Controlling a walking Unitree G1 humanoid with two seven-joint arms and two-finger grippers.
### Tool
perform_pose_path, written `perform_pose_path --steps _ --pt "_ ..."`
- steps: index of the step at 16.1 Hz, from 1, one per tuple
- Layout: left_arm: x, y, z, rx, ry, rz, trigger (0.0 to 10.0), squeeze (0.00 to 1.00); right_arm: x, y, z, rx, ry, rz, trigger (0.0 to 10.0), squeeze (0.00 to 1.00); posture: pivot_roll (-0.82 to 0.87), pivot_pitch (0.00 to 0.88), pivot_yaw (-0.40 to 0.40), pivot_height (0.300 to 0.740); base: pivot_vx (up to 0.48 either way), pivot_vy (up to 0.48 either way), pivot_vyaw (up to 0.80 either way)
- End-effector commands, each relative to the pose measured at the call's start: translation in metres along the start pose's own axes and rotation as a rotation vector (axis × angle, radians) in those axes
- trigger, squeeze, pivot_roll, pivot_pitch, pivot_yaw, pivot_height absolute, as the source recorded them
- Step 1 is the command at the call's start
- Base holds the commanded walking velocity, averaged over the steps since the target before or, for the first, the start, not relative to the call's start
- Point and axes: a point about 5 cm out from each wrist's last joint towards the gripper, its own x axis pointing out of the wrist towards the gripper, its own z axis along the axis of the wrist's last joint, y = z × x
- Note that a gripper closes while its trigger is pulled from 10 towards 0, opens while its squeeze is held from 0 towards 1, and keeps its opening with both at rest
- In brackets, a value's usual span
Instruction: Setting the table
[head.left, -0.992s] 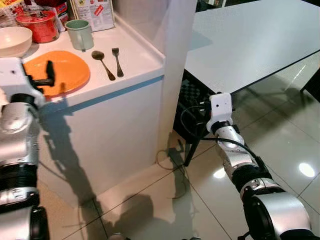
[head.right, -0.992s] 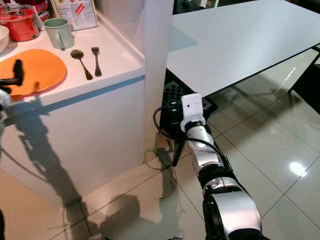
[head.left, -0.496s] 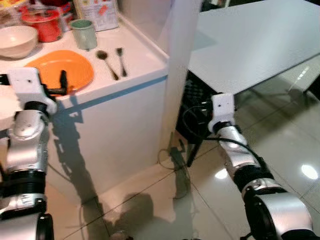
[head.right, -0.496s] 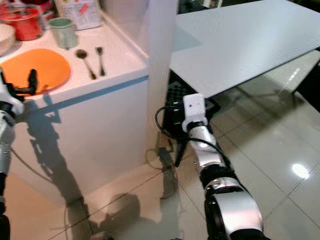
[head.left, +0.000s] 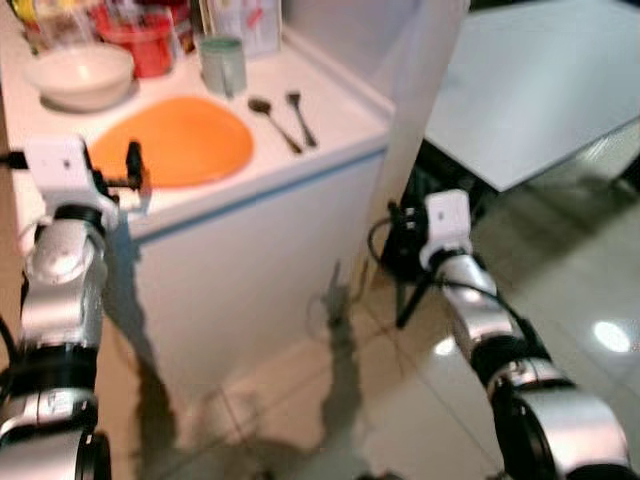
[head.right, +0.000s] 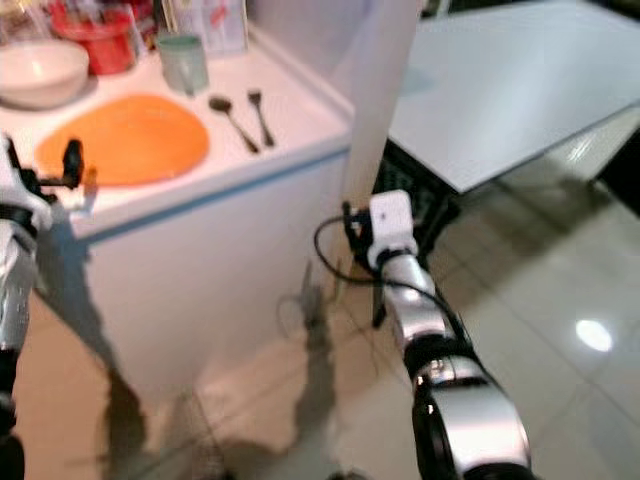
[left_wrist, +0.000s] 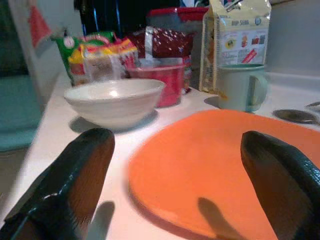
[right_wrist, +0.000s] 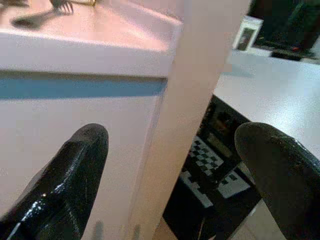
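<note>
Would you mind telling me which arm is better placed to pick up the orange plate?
Left, probably: its tool is open at the orange plate's near edge, while the right tool hangs beside the counter.

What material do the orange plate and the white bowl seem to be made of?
The orange plate looks like matte plastic: flat colour, thin rim, only dull reflections. The white bowl is probably glazed ceramic, since a bright highlight shows on its inner wall, though glossy melamine is possible.
</note>
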Motion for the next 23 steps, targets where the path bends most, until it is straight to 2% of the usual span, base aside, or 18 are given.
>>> perform_pose_path --steps 1,3,7,11,14,15,20,23 --pt "0.001 0.002 0.005 0.038 -0.016 0.004 10.0 0.0 0.002 0.006 0.003 0.006 -0.015 0.015 10.0 0.0 0.14 0.059 -0.038 0.74 0.0 0.0 0.0" --pt "0.003 -0.001 0.005 0.058 -0.004 -0.006 10.0 0.0 0.002 0.006 0.004 0.006 -0.02 0.015 10.0 0.0 0.14 0.059 -0.038 0.74 0.0 0.0 0.0" --pt "0.006 -0.009 0.008 0.17 0.007 -0.091 10.0 0.0 0.002 0.009 0.007 0.012 -0.038 0.018 10.0 0.0 0.14 0.062 -0.034 0.74 0.0 0.0 0.0" --pt "0.009 -0.023 0.006 0.257 0.059 -0.244 10.0 0.0 0.003 0.009 0.008 0.014 -0.043 0.017 10.0 0.0 0.13 0.07 -0.029 0.74 0.0 0.0 0.0" --pt "0.011 -0.033 0.001 0.397 0.106 -0.389 10.0 0.0 0.004 0.009 0.01 0.018 -0.047 0.015 10.0 0.0 0.13 0.071 -0.026 0.74 0.0 0.0 0.0" --pt "0.011 -0.038 -0.002 0.467 0.114 -0.438 10.0 0.0 0.004 0.01 0.01 0.018 -0.046 0.015 10.0 0.0 0.13 0.072 -0.026 0.74 0.0 0.0 0.0" --pt "0.015 -0.064 -0.007 0.689 0.091 -0.567 10.0 0.0 0.003 0.012 0.009 0.023 -0.048 0.014 10.0 0.0 0.13 0.076 -0.015 0.74 0.0 0.0 0.0" --pt "0.017 -0.069 -0.006 0.733 0.071 -0.575 10.0 0.0 0.002 0.011 0.008 0.023 -0.045 0.01 10.0 0.0 0.13 0.079 -0.012 0.74 0.0 0.0 0.0"
